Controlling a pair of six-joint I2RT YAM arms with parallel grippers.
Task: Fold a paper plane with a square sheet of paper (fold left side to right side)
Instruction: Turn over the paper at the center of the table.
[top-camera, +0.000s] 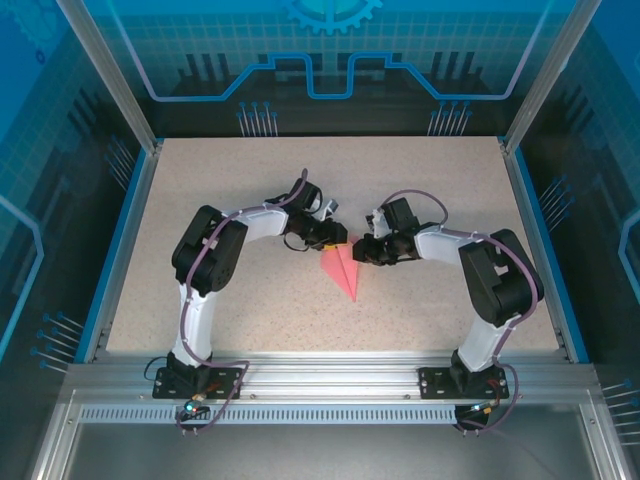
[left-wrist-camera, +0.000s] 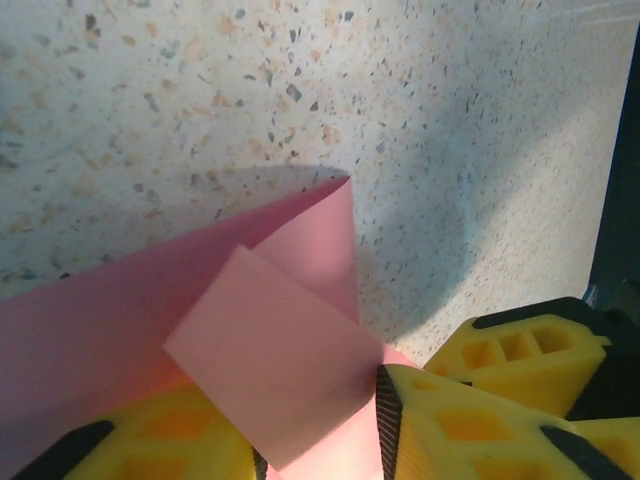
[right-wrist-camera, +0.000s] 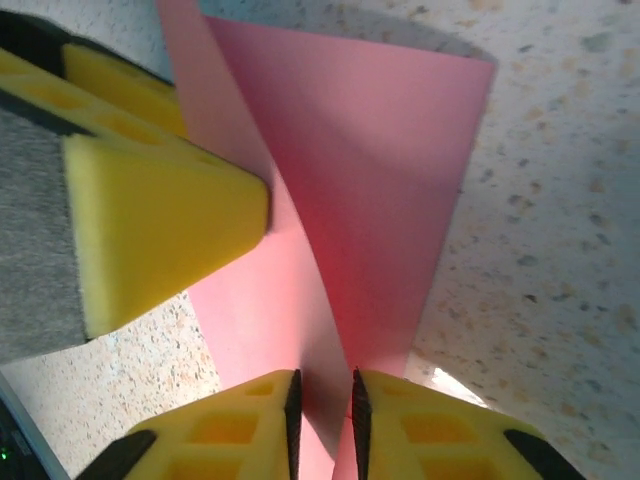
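Room lies open to every edge of the speckled beige tabletop (top-camera: 200, 200) around the central slim pink-red paper plane (top-camera: 343, 272), whose tip and long axis point to the near edge, with the right gripper (right-wrist-camera: 324, 405) slightly open around its fold and the left gripper (left-wrist-camera: 315, 430) narrowly parted astride a flap.

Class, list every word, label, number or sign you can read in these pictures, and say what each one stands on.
No text can be read anywhere.
Folded pink paper: plain, no print.
Yellow finger pads: no marks or numbers.
Blue back wall: a gear drawing and line pattern, no letters.
Speckled table: no labels.
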